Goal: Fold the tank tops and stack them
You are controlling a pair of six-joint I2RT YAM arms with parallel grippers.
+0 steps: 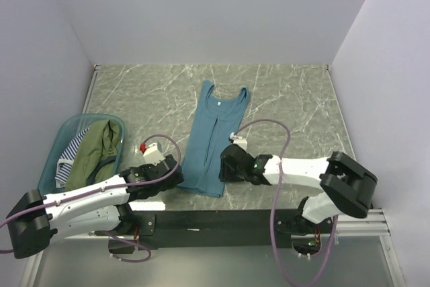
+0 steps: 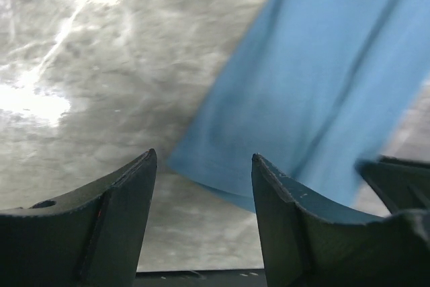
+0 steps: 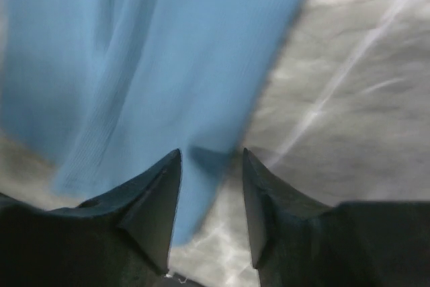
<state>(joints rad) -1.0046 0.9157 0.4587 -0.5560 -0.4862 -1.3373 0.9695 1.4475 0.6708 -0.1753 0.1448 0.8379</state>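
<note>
i see the teal-blue tank top (image 1: 211, 142) lying flat and lengthwise on the grey marbled table (image 1: 295, 99), straps toward the far wall and hem toward the arm bases. a long crease runs down its middle.

my left gripper (image 1: 176, 169) sits low at the hem's left corner. in the left wrist view its jaws are spread wide, with the cloth corner just ahead of the gap and bare table under the left jaw. it pinches nothing.

my right gripper (image 1: 225, 166) sits at the hem's right corner, facing the left one across the cloth. in the right wrist view its jaws are also apart, and the corner of blue fabric reaches down into the gap between them. i cannot tell whether either jaw touches the cloth.

at the table's left edge stands the translucent teal tub (image 1: 67, 126). the olive-green tank top (image 1: 94, 152) lies bunched inside it, and the striped tank top (image 1: 70, 157) shows beside and partly under it.
</note>
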